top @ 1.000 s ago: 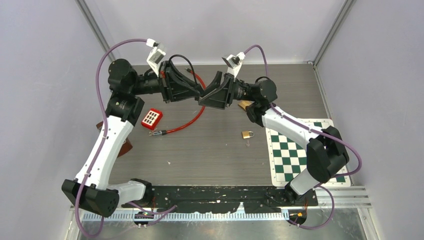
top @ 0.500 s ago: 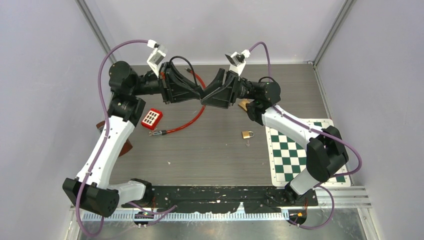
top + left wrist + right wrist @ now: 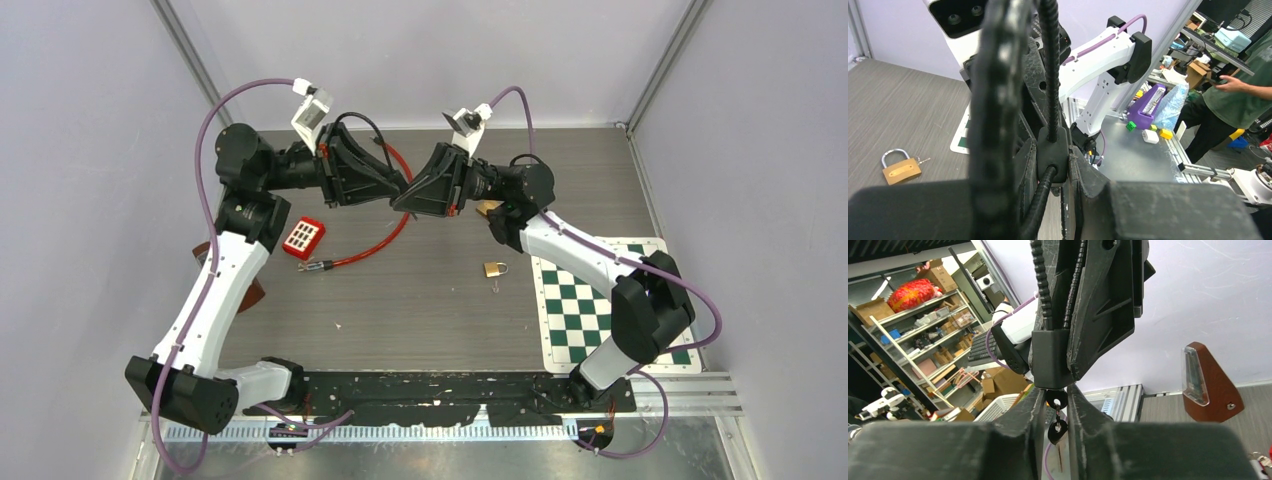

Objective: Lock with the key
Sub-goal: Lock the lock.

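Key presented to cable lock in mid-air, beyond and to the left of the brass padlock (image 3: 494, 268).

Clenched on the black rectangular lock block (image 3: 1052, 147) of the black ribbed cable (image 3: 1050, 60): left gripper (image 3: 1052, 167). Pinched on the black-headed key (image 3: 1055, 399), with the key head touching the block's end: right gripper (image 3: 1055, 412). Cannot tell whether the blade is seated. Dangling beneath: second black key (image 3: 1057, 430). Both grippers tip to tip, well apart from the padlock, which lies flat on the grey wood-grain table (image 3: 420, 300).

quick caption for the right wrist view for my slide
Right end effector pinches a key at the base of the black cable lock.
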{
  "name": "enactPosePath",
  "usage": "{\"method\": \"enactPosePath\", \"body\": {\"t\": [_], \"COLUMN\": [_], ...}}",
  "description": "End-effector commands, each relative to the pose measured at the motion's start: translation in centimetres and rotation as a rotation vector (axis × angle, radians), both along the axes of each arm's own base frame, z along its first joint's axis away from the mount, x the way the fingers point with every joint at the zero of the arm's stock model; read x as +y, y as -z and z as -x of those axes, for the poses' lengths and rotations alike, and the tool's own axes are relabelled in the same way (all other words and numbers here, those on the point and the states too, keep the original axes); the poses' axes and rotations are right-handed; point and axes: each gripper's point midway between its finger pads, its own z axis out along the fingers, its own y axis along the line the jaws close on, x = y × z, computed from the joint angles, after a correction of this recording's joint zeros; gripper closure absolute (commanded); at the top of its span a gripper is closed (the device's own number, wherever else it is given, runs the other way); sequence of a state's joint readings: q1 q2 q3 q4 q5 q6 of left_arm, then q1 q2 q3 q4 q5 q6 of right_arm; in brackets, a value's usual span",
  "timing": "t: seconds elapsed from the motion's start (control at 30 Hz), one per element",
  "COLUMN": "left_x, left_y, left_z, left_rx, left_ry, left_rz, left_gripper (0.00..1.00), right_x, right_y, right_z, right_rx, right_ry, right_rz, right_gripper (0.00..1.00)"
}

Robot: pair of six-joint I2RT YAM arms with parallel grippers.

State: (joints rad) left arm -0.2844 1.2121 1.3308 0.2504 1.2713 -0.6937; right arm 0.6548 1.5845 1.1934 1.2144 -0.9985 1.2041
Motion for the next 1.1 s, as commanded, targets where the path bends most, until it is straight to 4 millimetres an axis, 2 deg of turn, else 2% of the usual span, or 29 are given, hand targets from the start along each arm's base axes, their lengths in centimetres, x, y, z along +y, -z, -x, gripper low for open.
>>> {"method": "enactPosePath", "body": {"t": [0.0, 0.1, 0.23, 0.33, 0.37, 0.47, 0.53, 0.7, 0.77, 0.8, 0.83, 0.87, 0.93, 0.97, 1.0, 1.07], "left_x": [0.5, 0.5, 0.4, 0.5, 0.5, 1.0, 1.4, 2.6, 2.7, 2.7, 2.6, 2.5, 2.2, 2.1, 2.0, 1.8], "left_y": [-1.4, -1.5, -1.5, -0.9, -0.6, 0.0, 0.3, 1.2, 1.3, 1.3, 1.1, 1.1, 0.8, 0.7, 0.6, 0.9], "left_z": [1.1, 1.0, 0.3, -1.1, -1.8, -3.7, -4.6, -6.7, -6.6, -6.5, -6.3, -6.0, -5.1, -4.6, -4.1, -3.2], "left_rx": [-0.088, -0.085, -0.061, -0.015, 0.013, 0.072, 0.093, 0.147, 0.155, 0.153, 0.144, 0.138, 0.106, 0.093, 0.078, 0.055], "left_ry": [0.002, -0.008, -0.054, -0.128, -0.170, -0.304, -0.378, -0.538, -0.545, -0.540, -0.529, -0.511, -0.459, -0.431, -0.405, -0.359], "left_rz": [0.023, 0.026, 0.034, 0.026, 0.020, 0.005, 0.002, -0.011, -0.017, -0.018, -0.020, -0.025, -0.039, -0.047, -0.055, -0.075], "left_gripper": [1.00, 1.00, 1.00, 1.00, 1.00, 1.00, 1.00, 1.00, 1.00, 1.00, 1.00, 1.00, 1.00, 1.00, 1.00, 1.00], "right_x": [-0.4, -0.3, 0.2, 0.7, 0.7, 0.3, -0.1, 0.3, 0.7, 0.7, 0.7, 0.6, 0.1, -0.4, -0.5, -1.1], "right_y": [-2.1, -1.9, -0.8, 0.2, 1.3, 3.0, 4.0, 4.0, 4.2, 4.4, 4.4, 4.2, 3.5, 2.7, 2.8, 2.2], "right_z": [0.7, 0.5, -1.0, -3.3, -4.1, -7.5, -8.5, -9.1, -8.9, -8.8, -8.6, -8.3, -7.2, -6.9, -6.4, -5.6], "right_rx": [-0.066, -0.057, -0.073, -0.085, -0.102, -0.077, -0.060, -0.103, -0.111, -0.114, -0.123, -0.140, -0.178, -0.198, -0.209, -0.227], "right_ry": [0.004, 0.019, 0.118, 0.274, 0.333, 0.555, 0.622, 0.688, 0.671, 0.668, 0.655, 0.650, 0.619, 0.618, 0.591, 0.555], "right_rz": [-0.051, -0.041, 0.009, 0.077, 0.146, 0.265, 0.317, 0.361, 0.379, 0.387, 0.387, 0.383, 0.356, 0.333, 0.327, 0.308], "right_gripper": [0.88, 0.94, 0.95, 0.95, 0.95, 0.95, 0.95, 0.94, 0.78, 0.59, 0.49, 0.32, 0.18, 0.15, 0.12, 0.10]}}
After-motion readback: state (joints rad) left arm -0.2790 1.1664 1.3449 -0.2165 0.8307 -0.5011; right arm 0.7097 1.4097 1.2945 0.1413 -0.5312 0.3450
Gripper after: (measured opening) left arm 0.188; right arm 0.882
